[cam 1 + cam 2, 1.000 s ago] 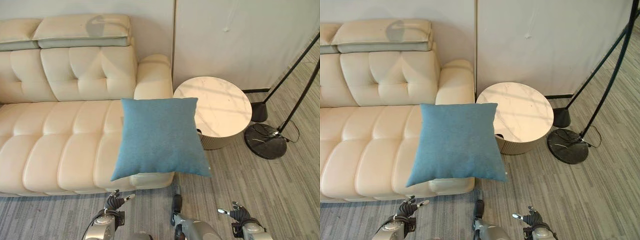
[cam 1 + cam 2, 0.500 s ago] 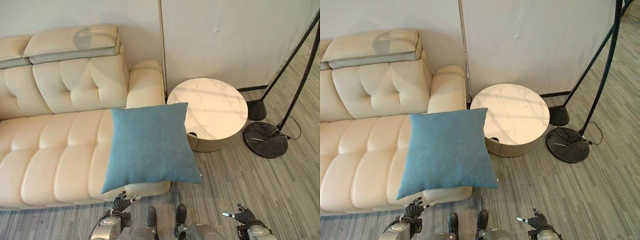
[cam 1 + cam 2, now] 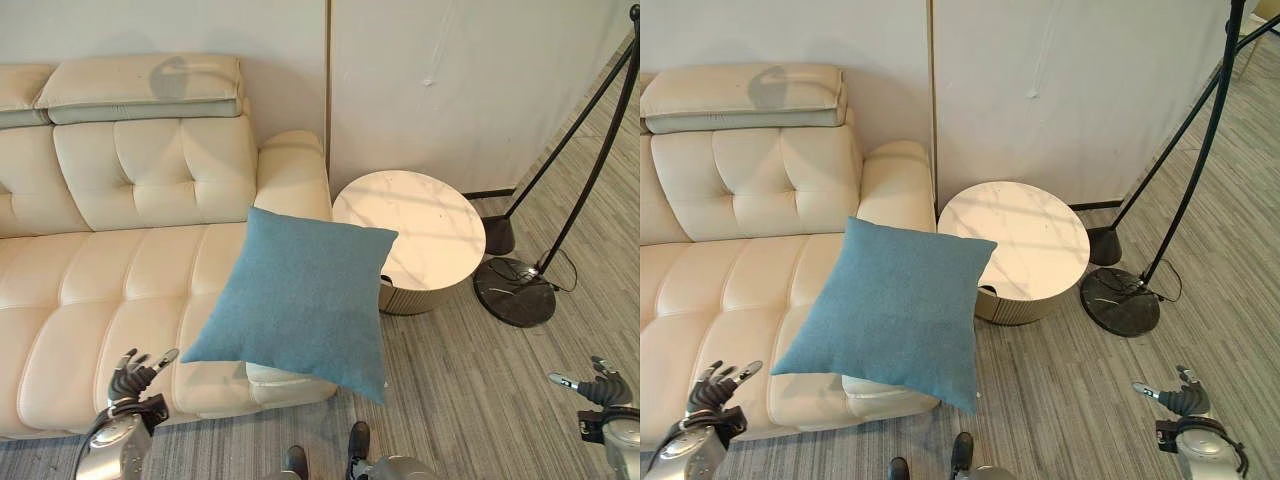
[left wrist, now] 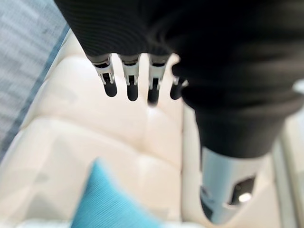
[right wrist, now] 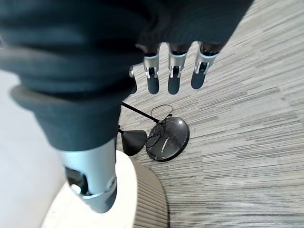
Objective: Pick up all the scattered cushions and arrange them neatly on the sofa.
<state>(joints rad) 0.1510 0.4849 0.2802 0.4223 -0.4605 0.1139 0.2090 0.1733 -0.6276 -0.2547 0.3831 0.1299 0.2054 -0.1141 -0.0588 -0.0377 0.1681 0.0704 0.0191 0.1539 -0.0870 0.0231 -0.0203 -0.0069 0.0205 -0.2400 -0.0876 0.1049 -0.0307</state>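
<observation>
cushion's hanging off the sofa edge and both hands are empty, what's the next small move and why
Probably bring the open left hand in under the blue cushion. Its lower corner overhangs the sofa above the floor, and the left hand is nearer than the open right hand, which is out over the floor.

the blue cushion point(image 3: 297, 298) covered the sofa's point(image 3: 120, 290) front right corner and part of the round table's point(image 3: 415, 235) near edge. the sofa ran off the picture's left edge. the floor lamp's point(image 3: 575, 170) top was cut off at the upper right.
</observation>
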